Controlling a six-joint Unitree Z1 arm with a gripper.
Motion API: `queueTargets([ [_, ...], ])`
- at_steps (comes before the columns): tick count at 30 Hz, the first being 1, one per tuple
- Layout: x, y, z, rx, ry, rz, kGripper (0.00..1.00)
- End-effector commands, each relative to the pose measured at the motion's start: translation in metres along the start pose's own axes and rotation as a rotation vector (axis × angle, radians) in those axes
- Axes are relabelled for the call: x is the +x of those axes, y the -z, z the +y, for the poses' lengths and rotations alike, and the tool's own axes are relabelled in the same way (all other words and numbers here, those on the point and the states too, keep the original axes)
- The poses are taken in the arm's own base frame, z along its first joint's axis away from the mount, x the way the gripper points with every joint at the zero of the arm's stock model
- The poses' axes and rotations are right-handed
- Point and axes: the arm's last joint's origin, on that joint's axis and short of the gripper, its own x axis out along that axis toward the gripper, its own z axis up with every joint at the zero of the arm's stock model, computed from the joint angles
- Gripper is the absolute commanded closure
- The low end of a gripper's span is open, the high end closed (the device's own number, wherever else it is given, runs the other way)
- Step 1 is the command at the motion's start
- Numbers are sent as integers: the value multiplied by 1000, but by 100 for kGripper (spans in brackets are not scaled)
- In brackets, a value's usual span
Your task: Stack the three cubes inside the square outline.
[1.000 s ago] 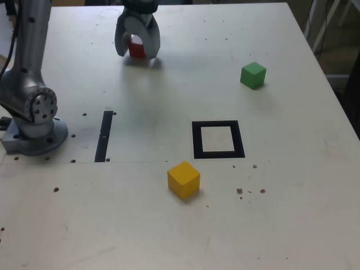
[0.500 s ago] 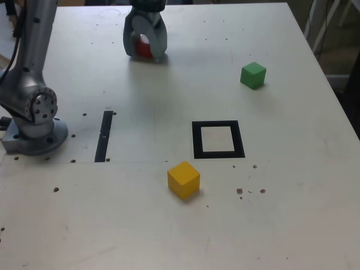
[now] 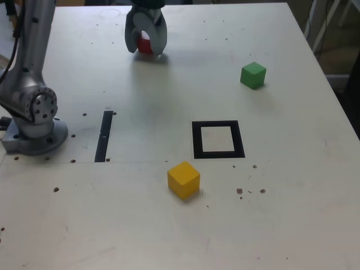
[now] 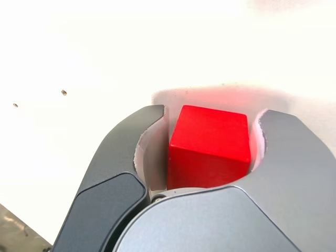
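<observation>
red cube (image 3: 145,43) mostly hidden between the gripper (image 3: 145,47) jaws, arm (image 3: 31,67) cut off by the top edge

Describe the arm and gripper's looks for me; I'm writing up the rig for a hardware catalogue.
The single arm is silver-grey metal with a rounded joint housing bearing small dark screw holes, set on a grey round base at the exterior view's left. A thin dark cable runs alongside it. The gripper has two broad, curved, dark grey matte claws with paler inner faces. No markings are visible.
</observation>
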Motion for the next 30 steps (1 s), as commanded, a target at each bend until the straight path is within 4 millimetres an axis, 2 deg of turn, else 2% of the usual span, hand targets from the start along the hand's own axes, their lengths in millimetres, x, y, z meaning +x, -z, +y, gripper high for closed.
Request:
queueTargets([
  [1,-9,4,-4,-18,-24,-15,69],
  [6,-32,14,-23,-45,-75,-60,77],
  [11,-50,12,-59,-41,-96,-75,78],
  [16,-60,-4,-110,-34,-103,-66,78],
  [24,-83,-36,-206,-1,-142,-52,73],
  [30,-98,-62,-264,-36,-143,-84,76],
])
